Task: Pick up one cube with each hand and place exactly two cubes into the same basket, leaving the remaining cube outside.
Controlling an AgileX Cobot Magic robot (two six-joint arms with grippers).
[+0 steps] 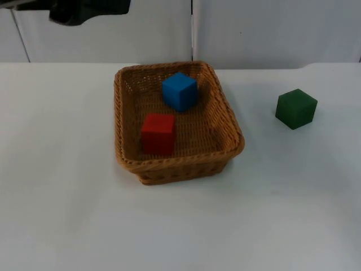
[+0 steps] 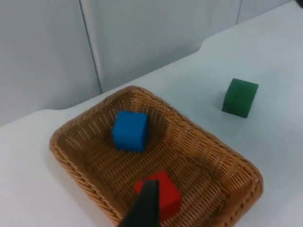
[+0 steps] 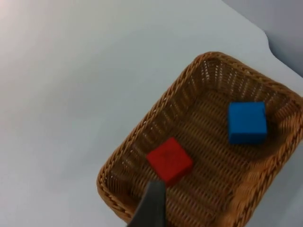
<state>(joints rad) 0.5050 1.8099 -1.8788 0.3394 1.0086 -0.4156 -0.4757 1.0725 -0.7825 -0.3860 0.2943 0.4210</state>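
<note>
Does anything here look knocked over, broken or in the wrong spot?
Nothing stands out. The red cube and blue cube sit inside the wicker basket, which stands flat and looks undamaged. The green cube rests alone on the white table, apart from the basket.

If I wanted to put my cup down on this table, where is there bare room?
Bare table lies left of and in front of the wicker basket, and between it and the green cube. The basket is crowded: the blue cube and red cube sit inside.
</note>
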